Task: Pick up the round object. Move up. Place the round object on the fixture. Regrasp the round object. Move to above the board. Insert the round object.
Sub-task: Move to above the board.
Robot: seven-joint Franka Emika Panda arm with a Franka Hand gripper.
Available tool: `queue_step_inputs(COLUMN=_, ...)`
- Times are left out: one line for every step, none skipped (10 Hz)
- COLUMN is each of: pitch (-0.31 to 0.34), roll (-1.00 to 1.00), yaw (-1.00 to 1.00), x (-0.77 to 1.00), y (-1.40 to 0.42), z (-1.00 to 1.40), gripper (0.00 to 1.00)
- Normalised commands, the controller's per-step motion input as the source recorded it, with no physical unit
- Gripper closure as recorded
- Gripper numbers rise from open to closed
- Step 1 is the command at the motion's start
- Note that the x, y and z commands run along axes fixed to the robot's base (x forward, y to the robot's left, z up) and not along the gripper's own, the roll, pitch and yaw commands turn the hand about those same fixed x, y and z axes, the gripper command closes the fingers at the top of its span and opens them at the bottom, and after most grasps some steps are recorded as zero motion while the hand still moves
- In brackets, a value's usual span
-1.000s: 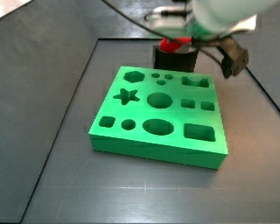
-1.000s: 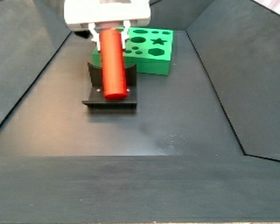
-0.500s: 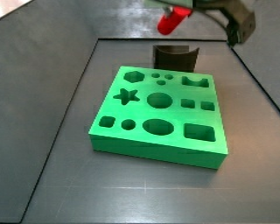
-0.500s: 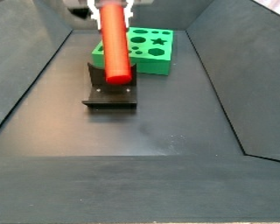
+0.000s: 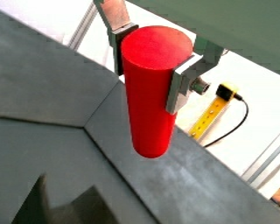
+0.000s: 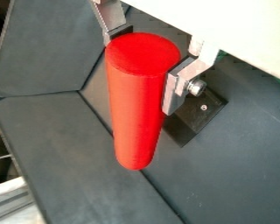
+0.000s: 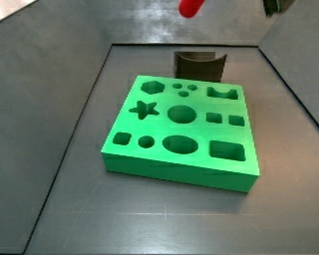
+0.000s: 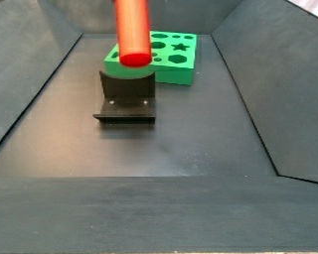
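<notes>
Dark floor, board [image 7: 182, 127], hand [image 5: 154, 54] gripping round object [image 5: 150, 92] aloft

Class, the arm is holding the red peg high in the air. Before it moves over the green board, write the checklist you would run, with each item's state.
1. Peg held: the gripper has silver fingers on both sides of the peg in both wrist views. Ok.
2. Peg clear of the fixture: in a side view it hangs well above the notch. Ok.
3. Peg upright for insertion: its end face shows in a side view, strongly tilted. Not ok yet.
4. Board holes free: nothing sits in the cut-outs. Ok.
5. Peg above the board: only its tip shows, behind the fixture. Not ok yet.
6. Matching round hole chosen: several circles, fit cannot be judged. Cannot tell.
</notes>
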Motion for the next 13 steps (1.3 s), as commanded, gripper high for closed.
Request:
queue_step_inputs(pitch=0.05, roll=-0.06, yaw=-0.03, x=-0.11, y=0.05, z=1.0, gripper=1.0)
queue_step_inputs(pitch=0.058, roll=-0.06, yaw=-0.02, x=-0.1, y=0.04, z=0.92, gripper=1.0)
queue_step_inputs(pitch=0.062, roll=-0.06, yaw=-0.01, x=-0.07, y=0.02, z=0.69, gripper=1.0)
queue_step_inputs(pitch=0.068, roll=-0.06, yaw=0.0, x=-0.06, y=0.01, z=0.57, gripper=1.0)
queue_step_inputs(pitch=0.076, roll=-0.06, yaw=0.01, x=-0.03, y=0.0, z=0.33, gripper=1.0)
queue_step_inputs(pitch=-0.03, roll=-1.0, yaw=-0.14, x=-0.39, y=-1.0, z=0.24, gripper=1.0)
queue_step_inputs(pitch=-0.039, roll=-1.0, yaw=-0.14, x=-0.39, y=-1.0, z=0.23, gripper=1.0)
queue_step_inputs(pitch=-0.042, roll=-1.0, yaw=-0.14, x=-0.41, y=-1.0, z=0.24, gripper=1.0)
queue_step_inputs(pitch=-0.04, roll=-1.0, yaw=-0.15, x=-0.42, y=-1.0, z=0.23, gripper=1.0)
queue_step_inputs(pitch=-0.036, roll=-1.0, yaw=-0.15, x=-0.43, y=-1.0, z=0.23, gripper=1.0)
queue_step_inputs(pitch=-0.033, roll=-1.0, yaw=-0.15, x=-0.44, y=-1.0, z=0.23, gripper=1.0)
queue_step_inputs(pitch=-0.023, roll=-1.0, yaw=-0.15, x=-0.46, y=-1.0, z=0.24, gripper=1.0)
queue_step_inputs(pitch=-0.019, roll=-1.0, yaw=-0.15, x=-0.48, y=-1.0, z=0.24, gripper=1.0)
